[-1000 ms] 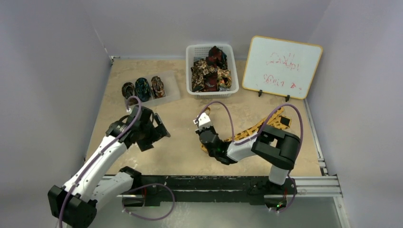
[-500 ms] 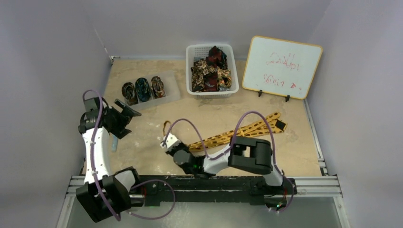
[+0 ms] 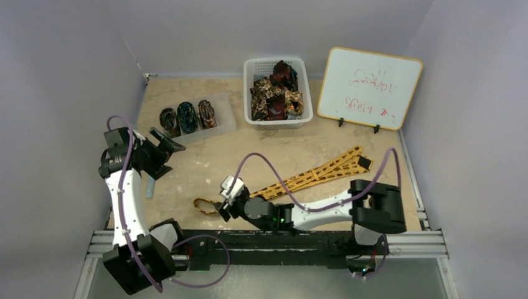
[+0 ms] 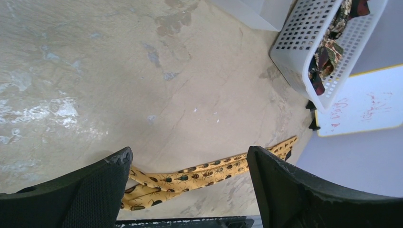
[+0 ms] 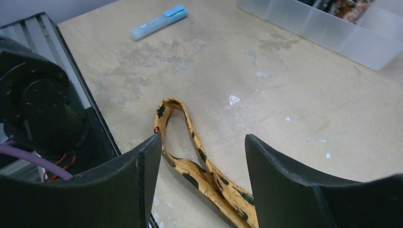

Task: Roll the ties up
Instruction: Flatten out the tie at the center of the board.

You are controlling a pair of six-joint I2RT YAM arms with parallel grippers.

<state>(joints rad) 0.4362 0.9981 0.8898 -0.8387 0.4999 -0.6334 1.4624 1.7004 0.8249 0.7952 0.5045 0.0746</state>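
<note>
The golden-yellow tie (image 3: 311, 175) lies doubled on the table, running from the right down to a small loop (image 3: 203, 205) near the front edge. My right gripper (image 3: 225, 198) hovers low over that looped end, open, with the tie's strands (image 5: 209, 180) lying loose between its fingers and the loop (image 5: 173, 111) just beyond them. My left gripper (image 3: 164, 142) is raised at the left side, open and empty; its wrist view shows the tie (image 4: 190, 176) far below. Three rolled ties (image 3: 187, 116) sit in a clear tray. More ties (image 3: 276, 93) fill the white basket.
The white basket (image 3: 275, 123) stands at the back centre and a whiteboard (image 3: 370, 88) leans at the back right. The clear tray (image 3: 223, 121) is at the back left. A blue marker (image 3: 149, 187) lies near the left arm. The black base rail (image 3: 280, 240) runs along the front edge.
The right gripper dragged the tie's folded end left toward the front edge, then opened and let it go. The left arm swung back to the left and stayed open.
</note>
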